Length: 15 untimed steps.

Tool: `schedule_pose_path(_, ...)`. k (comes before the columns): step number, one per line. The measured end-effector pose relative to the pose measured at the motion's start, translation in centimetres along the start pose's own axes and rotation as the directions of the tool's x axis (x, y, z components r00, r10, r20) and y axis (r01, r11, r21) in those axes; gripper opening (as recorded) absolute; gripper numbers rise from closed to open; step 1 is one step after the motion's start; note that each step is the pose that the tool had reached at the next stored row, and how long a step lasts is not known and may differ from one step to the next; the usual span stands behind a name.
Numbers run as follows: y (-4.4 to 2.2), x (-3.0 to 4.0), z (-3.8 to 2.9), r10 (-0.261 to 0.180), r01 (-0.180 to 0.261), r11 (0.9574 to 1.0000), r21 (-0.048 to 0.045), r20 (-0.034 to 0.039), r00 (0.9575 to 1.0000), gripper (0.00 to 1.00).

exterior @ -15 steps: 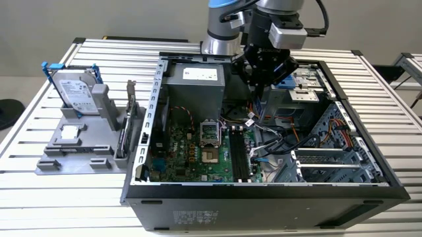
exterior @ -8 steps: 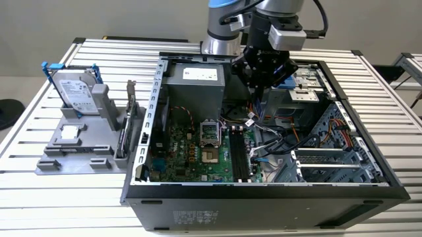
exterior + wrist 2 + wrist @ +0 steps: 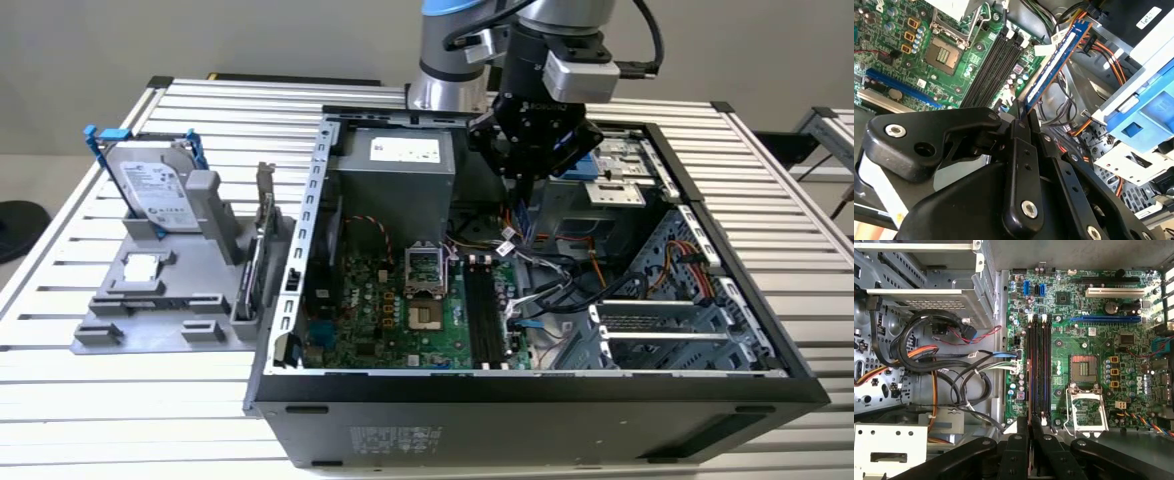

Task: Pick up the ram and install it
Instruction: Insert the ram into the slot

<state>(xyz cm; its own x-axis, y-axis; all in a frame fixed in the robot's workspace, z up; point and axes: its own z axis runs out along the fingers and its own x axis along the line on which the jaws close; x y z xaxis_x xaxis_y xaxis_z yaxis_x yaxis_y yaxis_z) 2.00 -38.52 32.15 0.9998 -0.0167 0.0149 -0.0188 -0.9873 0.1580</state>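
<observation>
Broadly, the open black tower computer case (image 3: 534, 390) is seen lying on its side on the slatted aluminium table (image 3: 80, 400), with the green motherboard (image 3: 387, 310) exposed inside it. At about nine o'clock from the case, in the exterior view, a grey plastic fixture (image 3: 147, 310) is seen carrying a silver hard drive in a blue bracket (image 3: 150, 185).

On the motherboard, the row of long black memory slots (image 3: 1038, 372) is visible, lying beside the square silver processor socket (image 3: 1085, 407).

Above the case interior, the black multi-link gripper (image 3: 531, 170) is held, and in the second wrist view it is clenched on the ram (image 3: 1056, 62), a long, narrow blue circuit-board stick with black chips. The stick is gripped by one end and is carried in the air, its free end pointing toward one o'clock in that picture, apart from the slots.

The stick is judged light, thin and stiff, yet fragile: it is best pinched on its flat faces near the upper edge, the contact edge being left free, and twisting is to be avoided.
</observation>
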Motion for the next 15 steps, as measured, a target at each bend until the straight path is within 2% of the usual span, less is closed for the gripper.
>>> schedule_pose_path(8,-0.03,0.0,0.18,0.0,0.0,1.0,0.0024,0.0002,1.0,0.0)
schedule_pose_path(9,-0.03,-0.01,0.22,0.0,0.0,1.0,0.0092,0.0004,1.0,0.0)
schedule_pose_path(10,-0.03,-0.01,0.24,0.0,0.0,0.9998,0.02,0.0008,1.0,0.0)
schedule_pose_path(14,0.01,0.0,0.26,0.0,-0.001,0.9965,0.0833,0.0044,1.0,0.0)
schedule_pose_path(15,0.02,0.0,0.26,0.0,-0.001,0.9955,0.0945,0.0052,1.0,0.0)
